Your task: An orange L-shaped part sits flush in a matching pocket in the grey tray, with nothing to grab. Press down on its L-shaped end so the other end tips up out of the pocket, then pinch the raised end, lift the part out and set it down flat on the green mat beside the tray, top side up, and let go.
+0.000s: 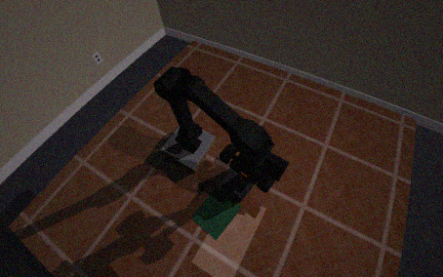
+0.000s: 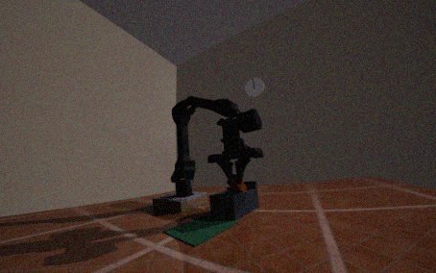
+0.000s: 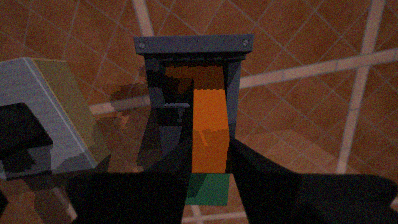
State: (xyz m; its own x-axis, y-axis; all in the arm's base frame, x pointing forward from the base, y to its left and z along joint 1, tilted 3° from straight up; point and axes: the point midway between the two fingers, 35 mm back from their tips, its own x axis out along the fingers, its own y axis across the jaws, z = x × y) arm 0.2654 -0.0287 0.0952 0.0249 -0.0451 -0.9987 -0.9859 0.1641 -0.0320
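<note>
The orange L-shaped part (image 1: pixel 243 174) (image 2: pixel 241 186) (image 3: pixel 210 110) slants in the grey tray (image 2: pixel 247 204) (image 3: pixel 195 44). Its straight end is raised toward the wrist camera; its L-shaped end is lower, in shadow at the tray's far side in the wrist view. My gripper (image 3: pixel 209 140) is shut on the raised end, with one finger on each long side. In the exterior view the fingertips are just above the tray's rim, with orange showing beside them. Whether the L-shaped end still touches the pocket is hidden. The green mat (image 1: pixel 217 224) (image 2: pixel 199 234) (image 3: pixel 209 196) carries no part.
The arm's pale base block (image 1: pixel 206 145) (image 2: pixel 168 206) (image 3: pixel 55 100) stands to the left of the tray in the exterior view and at the left in the wrist view. The tray's walls stand close around the part. The mat lies against the tray's near side in the exterior view.
</note>
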